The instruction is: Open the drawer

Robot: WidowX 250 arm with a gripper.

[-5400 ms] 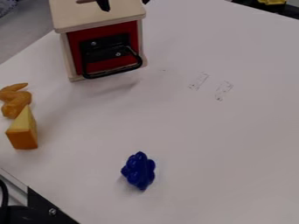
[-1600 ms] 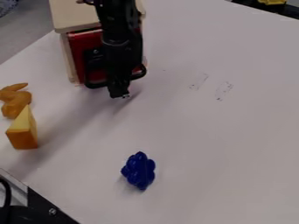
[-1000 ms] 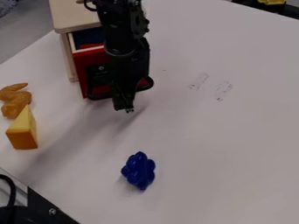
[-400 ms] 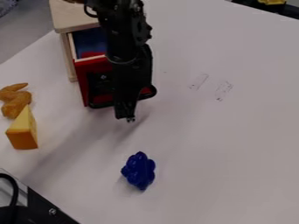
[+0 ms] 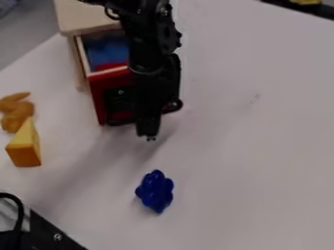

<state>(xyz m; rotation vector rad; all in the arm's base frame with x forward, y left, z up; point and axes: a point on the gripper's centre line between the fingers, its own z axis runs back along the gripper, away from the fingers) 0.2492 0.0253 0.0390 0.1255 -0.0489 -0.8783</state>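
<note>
Camera view: gripper (image 5: 149, 133) hangs at handle (image 5: 174, 106), presumably for pulling; drawer (image 5: 108, 81) stands part-open behind it. Gripper's opening and any grip: cannot tell.

A smooth white tabletop (image 5: 261, 171) carries the things; a pale wooden cabinet (image 5: 78, 17) stands upright on it at the upper left; a curved orange-brown toy piece (image 5: 15, 117) lies by the left edge of the view; just beside it, nearer the camera, sits a yellow-and-orange wedge (image 5: 25, 150), whether touching I cannot tell; a lumpy dark blue toy (image 5: 155, 191) lies well apart from both, toward the lower middle.
</note>
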